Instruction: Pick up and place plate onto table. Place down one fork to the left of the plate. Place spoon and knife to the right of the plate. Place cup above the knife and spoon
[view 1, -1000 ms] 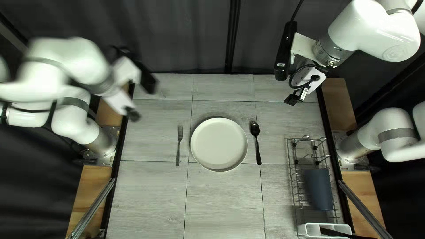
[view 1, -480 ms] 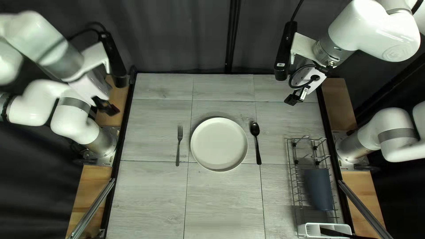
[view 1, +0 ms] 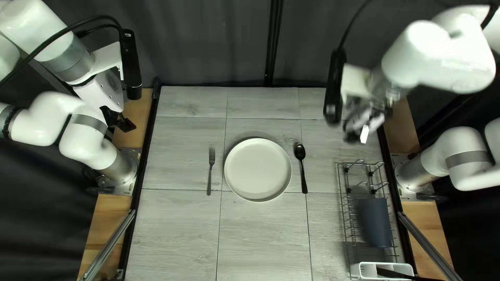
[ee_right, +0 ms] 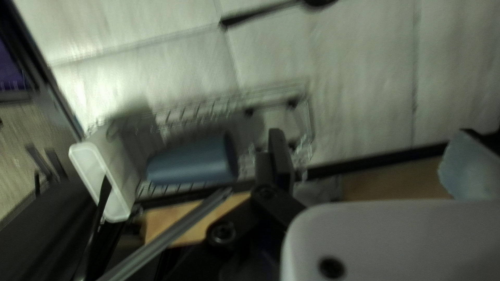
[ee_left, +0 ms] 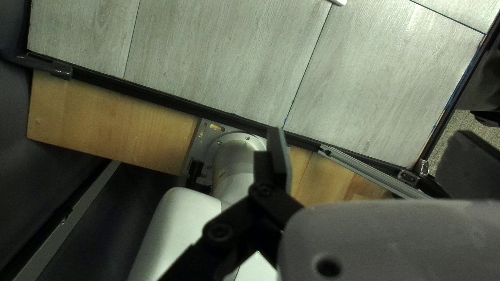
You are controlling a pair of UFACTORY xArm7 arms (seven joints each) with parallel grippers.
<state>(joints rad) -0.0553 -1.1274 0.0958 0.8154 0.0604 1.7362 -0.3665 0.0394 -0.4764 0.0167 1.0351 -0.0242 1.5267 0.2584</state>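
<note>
Plate [view 1: 258, 169] only in top left view, blue cup [ee_right: 187, 164] also in right wrist view, both jaws spread

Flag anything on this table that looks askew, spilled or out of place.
Only the blue cup lies on its side in the wire rack. The fork, plate and spoon sit straight and tidy; nothing spilled.

Top left view: high above the near edge of the table [view 1: 258, 242], slanted down, whole tabletop covered, dark curtain [view 1: 218, 39] toward the top. Left wrist view: raised over the table's left edge, facing down onto the left arm's base [ee_left: 234, 160], shared with the top left view. Right wrist view: raised, facing down toward the wire rack [ee_right: 273, 105] and blue cup [ee_right: 187, 164], both shared with the top left view.
</note>
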